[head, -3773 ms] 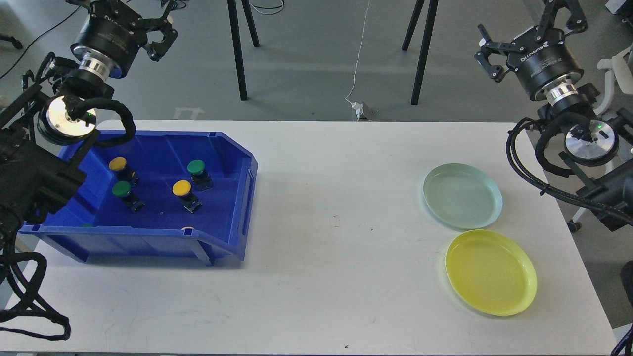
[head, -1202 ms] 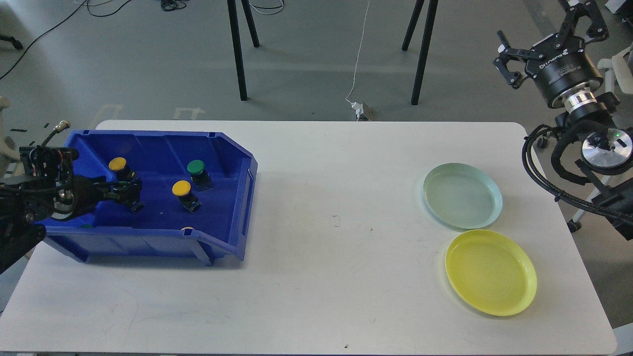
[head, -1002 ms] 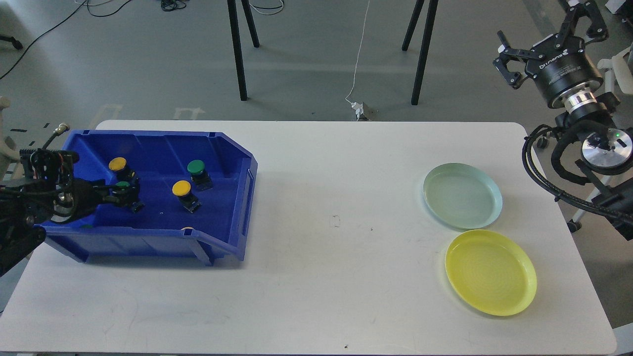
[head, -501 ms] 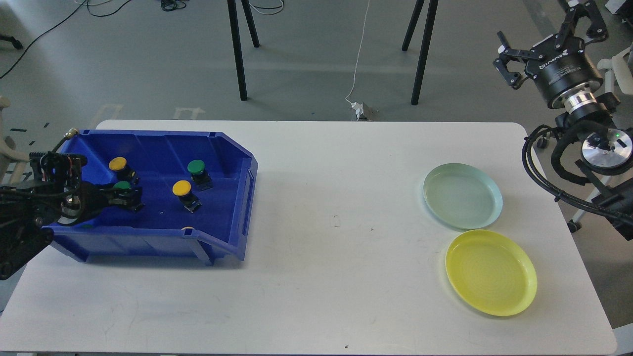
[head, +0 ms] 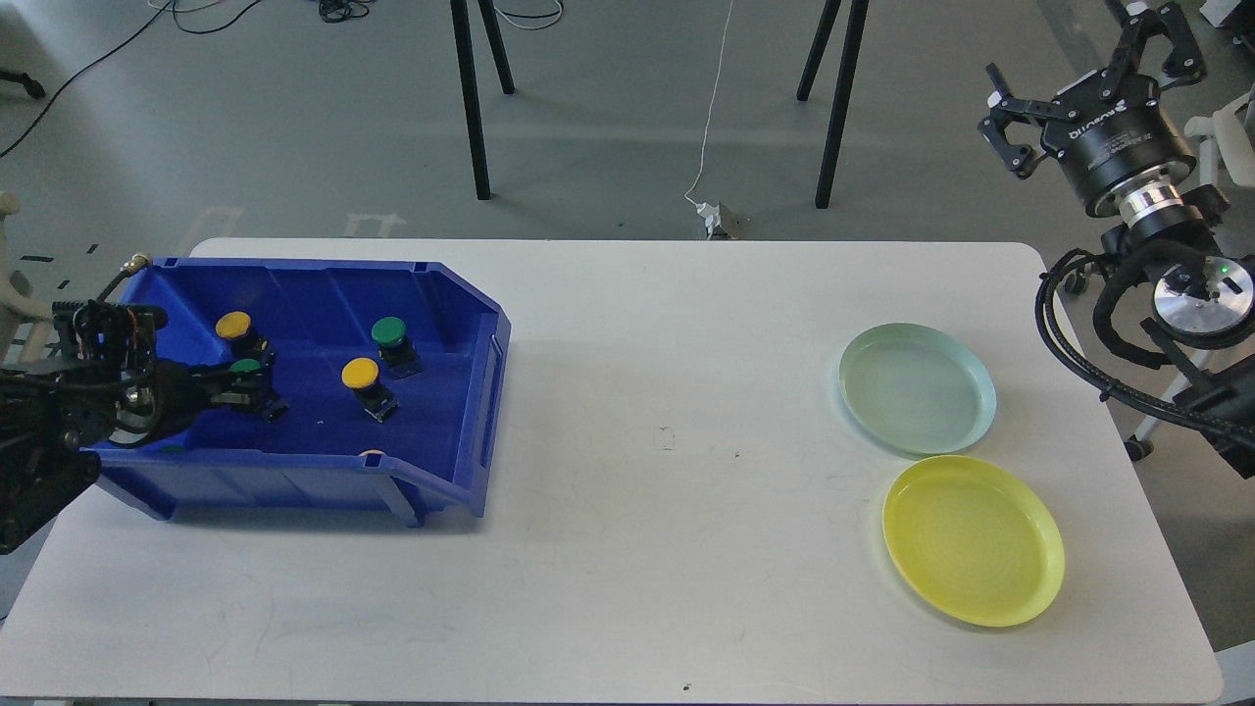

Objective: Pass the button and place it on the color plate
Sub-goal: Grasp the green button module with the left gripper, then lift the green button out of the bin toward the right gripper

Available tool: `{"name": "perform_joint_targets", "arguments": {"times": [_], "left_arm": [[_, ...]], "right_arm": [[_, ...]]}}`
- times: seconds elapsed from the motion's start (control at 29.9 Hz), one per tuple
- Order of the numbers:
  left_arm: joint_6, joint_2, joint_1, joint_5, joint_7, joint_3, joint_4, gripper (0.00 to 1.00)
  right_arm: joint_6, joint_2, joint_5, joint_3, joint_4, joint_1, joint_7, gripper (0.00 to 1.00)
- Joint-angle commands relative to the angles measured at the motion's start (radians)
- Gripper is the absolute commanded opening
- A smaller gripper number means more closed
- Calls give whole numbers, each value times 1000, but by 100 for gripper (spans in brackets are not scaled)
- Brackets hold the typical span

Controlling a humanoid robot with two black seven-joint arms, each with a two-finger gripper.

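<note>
Buttons: three green (head: 244, 368), three yellow (head: 359, 373)

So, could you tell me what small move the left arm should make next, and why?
Probably lift straight up, if it has its grip, which cannot be told: the left hand sits around the green button inside the bin, whose walls block a sideways exit. The right hand waits open, far off.

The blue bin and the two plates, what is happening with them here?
The left gripper has reached into the blue bin and sits around a green button; whether it has shut on it cannot be told. Two yellow buttons and another green button lie loose in the bin. The pale green plate and the yellow plate on the white table hold nothing. The right gripper hangs open above the table's far right corner.
</note>
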Motion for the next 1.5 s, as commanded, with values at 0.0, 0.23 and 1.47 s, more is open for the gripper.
{"name": "perform_joint_targets", "arguments": {"times": [0.0, 0.23, 1.47], "left_arm": [[-1, 1, -1, 2, 1, -1, -2, 29], [-9, 18, -30, 2, 0, -1, -37, 29], [57, -55, -282, -459, -46, -308, -664, 27]], "right_arm": [[0, 1, 0, 2, -14, -1, 0, 99], [0, 0, 0, 2, -19, 5, 0, 99], [-225, -314, -60, -189, 509, -18, -17, 98]]}}
